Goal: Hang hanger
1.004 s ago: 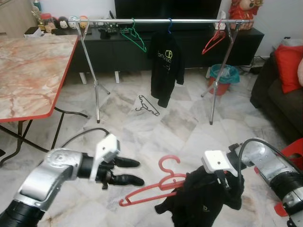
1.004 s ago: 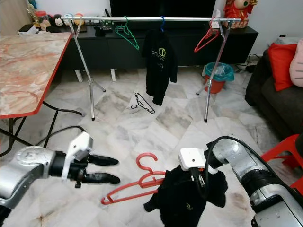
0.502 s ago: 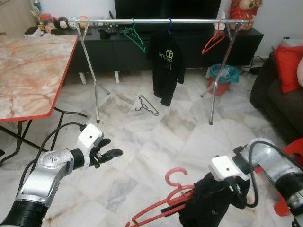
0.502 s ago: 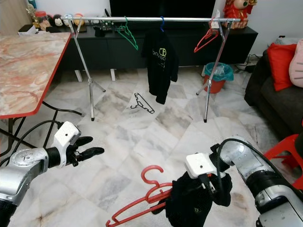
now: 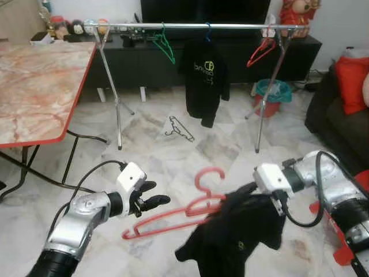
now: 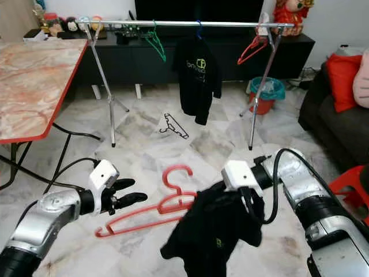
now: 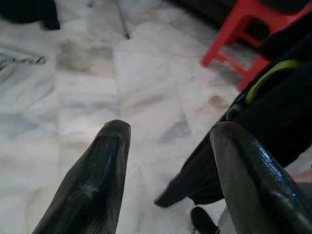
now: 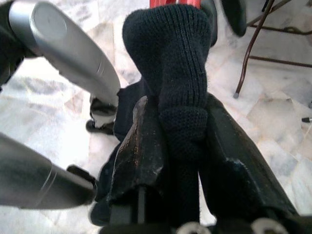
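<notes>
A red hanger [image 5: 173,218] with a black garment [image 5: 230,242] draped on its right half hangs tilted above the marble floor. My right gripper [image 5: 249,192] is shut on the garment's knitted collar [image 8: 175,58] and the hanger under it. My left gripper [image 5: 157,194] is open, its fingers [image 7: 92,185] spread just beside the hanger's bare left arm and not touching it. The silver clothes rail [image 5: 190,26] stands further ahead, carrying a green hanger [image 5: 165,47], a black shirt [image 5: 206,81] and a red hanger [image 5: 260,51].
A black hanger [image 5: 180,128] lies on the floor under the rail. A marble table with a red rim [image 5: 40,138] stands at the left. A teal bin [image 5: 270,95], a dark sofa [image 5: 340,115] and a red stool [image 5: 346,242] are on the right.
My right gripper has lifted the hanger and garment higher and the garment now hangs spread out. My left gripper has moved right, close to the hanger's left arm.
</notes>
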### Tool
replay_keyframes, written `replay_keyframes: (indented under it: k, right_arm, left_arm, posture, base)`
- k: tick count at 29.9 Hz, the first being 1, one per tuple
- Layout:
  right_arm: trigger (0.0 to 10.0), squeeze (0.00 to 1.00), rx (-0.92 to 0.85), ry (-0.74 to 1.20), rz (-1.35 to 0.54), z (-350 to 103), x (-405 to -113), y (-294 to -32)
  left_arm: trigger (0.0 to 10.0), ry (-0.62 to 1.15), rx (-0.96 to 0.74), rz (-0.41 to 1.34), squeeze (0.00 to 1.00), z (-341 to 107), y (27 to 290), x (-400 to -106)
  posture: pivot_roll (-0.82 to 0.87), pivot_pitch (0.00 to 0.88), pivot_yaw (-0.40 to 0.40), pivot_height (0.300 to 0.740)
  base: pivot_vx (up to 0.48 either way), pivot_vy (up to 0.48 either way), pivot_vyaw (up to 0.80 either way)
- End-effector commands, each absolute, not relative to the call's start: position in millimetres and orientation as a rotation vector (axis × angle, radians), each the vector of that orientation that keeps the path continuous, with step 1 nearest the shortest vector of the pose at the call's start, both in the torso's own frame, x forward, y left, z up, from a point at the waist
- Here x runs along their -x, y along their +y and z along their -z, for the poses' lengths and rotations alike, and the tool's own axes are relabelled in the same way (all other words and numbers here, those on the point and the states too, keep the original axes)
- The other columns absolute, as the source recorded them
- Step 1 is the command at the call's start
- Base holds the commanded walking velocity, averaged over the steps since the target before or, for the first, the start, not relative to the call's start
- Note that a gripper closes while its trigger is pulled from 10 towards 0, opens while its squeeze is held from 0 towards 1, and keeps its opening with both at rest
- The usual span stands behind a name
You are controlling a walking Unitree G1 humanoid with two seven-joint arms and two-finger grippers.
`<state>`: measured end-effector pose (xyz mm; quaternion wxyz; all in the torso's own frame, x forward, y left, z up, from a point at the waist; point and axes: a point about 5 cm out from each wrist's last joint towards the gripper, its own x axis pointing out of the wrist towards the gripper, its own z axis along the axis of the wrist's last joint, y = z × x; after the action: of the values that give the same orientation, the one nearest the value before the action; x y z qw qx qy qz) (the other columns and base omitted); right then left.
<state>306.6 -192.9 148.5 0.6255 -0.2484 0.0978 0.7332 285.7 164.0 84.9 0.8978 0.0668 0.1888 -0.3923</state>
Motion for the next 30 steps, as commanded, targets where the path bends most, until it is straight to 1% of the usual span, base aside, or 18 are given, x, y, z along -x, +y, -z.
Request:
replay_keyframes:
  k: [1, 2, 3, 6, 8, 9, 10, 11, 12, 14, 17, 19, 22, 24, 27, 30]
  right_arm:
    - [10.0, 0.0, 0.573, 0.179, -1.683, -158.4, -307.8, -192.1]
    - [10.0, 0.0, 0.573, 0.179, -1.683, -158.4, -307.8, -192.1]
    - [10.0, 0.0, 0.576, 0.189, -1.679, -155.4, -307.2, -193.4]
    - [10.0, 0.0, 0.553, 0.184, -1.648, -154.3, -309.6, -195.8]
    - [10.0, 0.0, 0.544, 0.176, -1.631, -155.1, -311.5, -196.4]
    - [10.0, 0.0, 0.544, 0.176, -1.631, -155.1, -311.5, -196.4]
    - [10.0, 0.0, 0.527, 0.15, -1.576, -158.5, -316.7, -195.8]
    - [10.0, 0.0, 0.526, 0.134, -1.529, -160.6, -321.0, -195.7]
    - [10.0, 0.0, 0.526, 0.134, -1.529, -160.6, -321.0, -195.7]
    - [10.0, 0.0, 0.548, 0.104, -1.36, -164.9, -334.3, -196.6]
    - [10.0, 0.0, 0.539, 0.078, -1.285, -168.0, -340.3, -196.4]
    - [10.0, 0.0, 0.488, 0.038, -1.237, -173.2, -344.5, -195.1]
    - [10.0, 0.0, 0.455, 0.028, -1.226, -174.8, -346.0, -193.8]
    - [10.0, 0.0, 0.411, 0.028, -1.226, -172.7, -347.0, -188.4]
    - [10.0, 0.0, 0.395, 0.029, -1.22, -170.5, -347.9, -184.3]
    - [10.0, 0.0, 0.348, 0.017, -1.252, -166.2, -345.1, -173.5]
  left_arm:
    - [10.0, 0.366, -0.163, 0.715, 0.0, -88.9, 174.0, -295.5]
    - [10.0, 0.366, -0.163, 0.715, 0.0, -88.9, 174.0, -295.5]
    - [10.0, 0.365, -0.17, 0.641, 0.0, -87.8, 181.0, -299.2]
    - [10.0, 0.372, -0.179, 0.496, 0.0, -85.9, 195.5, -305.2]
    - [10.0, 0.385, -0.165, 0.423, 0.0, -84.3, 202.5, -307.7]
    - [10.0, 0.385, -0.165, 0.423, 0.0, -84.3, 202.5, -307.7]
    - [10.0, 0.412, -0.168, 0.341, 0.0, -79.9, 211.8, -308.5]
    - [10.0, 0.429, -0.174, 0.31, 0.0, -76.9, 215.2, -307.6]
    - [10.0, 0.429, -0.174, 0.31, 0.0, -76.9, 215.2, -307.6]
    - [10.0, 0.462, -0.185, 0.282, 0.0, -69.1, 216.4, -304.4]
    - [10.0, 0.497, -0.184, 0.274, 0.0, -63.0, 216.0, -301.8]
    - [10.0, 0.523, -0.174, 0.287, 0.0, -56.4, 212.1, -298.6]
    - [10.0, 0.523, -0.165, 0.307, 0.0, -54.8, 207.6, -297.7]
    - [10.0, 0.487, -0.145, 0.335, 0.0, -58.4, 197.6, -300.5]
    - [10.0, 0.462, -0.12, 0.335, 0.0, -61.7, 193.1, -303.4]
    - [10.0, 0.372, -0.059, 0.37, 0.0, -75.0, 180.6, -310.7]
  posture:
    - [-0.03, 0.0, -0.062, 0.736]
    - [-0.03, 0.0, -0.062, 0.736]
    - [-0.03, 0.0, -0.062, 0.736]
    - [-0.03, 0.0, -0.062, 0.736]
    - [-0.02, 0.0, -0.062, 0.736]
    - [-0.02, 0.0, -0.062, 0.736]
    - [-0.02, 0.0, -0.061, 0.736]
    - [-0.02, 0.0, -0.06, 0.736]
    - [-0.02, 0.0, -0.06, 0.736]
    - [-0.02, 0.0, -0.059, 0.736]
    - [-0.02, 0.0, -0.058, 0.736]
    - [-0.02, 0.0, -0.057, 0.736]
    - [-0.02, 0.0, -0.057, 0.736]
    - [-0.03, 0.0, -0.057, 0.736]
    - [-0.03, 0.0, -0.057, 0.736]
    - [-0.03, 0.0, -0.057, 0.736]
  base:
    - [0.0, 0.0, 0.0]
    - [0.0, 0.0, 0.0]
    - [0.0, 0.0, 0.0]
    - [0.0, 0.0, 0.0]
    - [0.0, 0.0, 0.0]
    - [0.0, 0.0, 0.0]
    - [0.0, 0.0, 0.0]
    - [0.0, 0.0, 0.0]
    - [0.0, 0.0, 0.0]
    - [0.0, 0.0, 0.0]
    - [0.0, 0.0, 0.0]
    - [0.0, 0.0, 0.0]
    - [0.0, 0.0, 0.0]
    - [0.0, 0.0, 0.0]
    - [0.0, 0.0, 0.0]
    - [0.0, 0.0, 0.0]
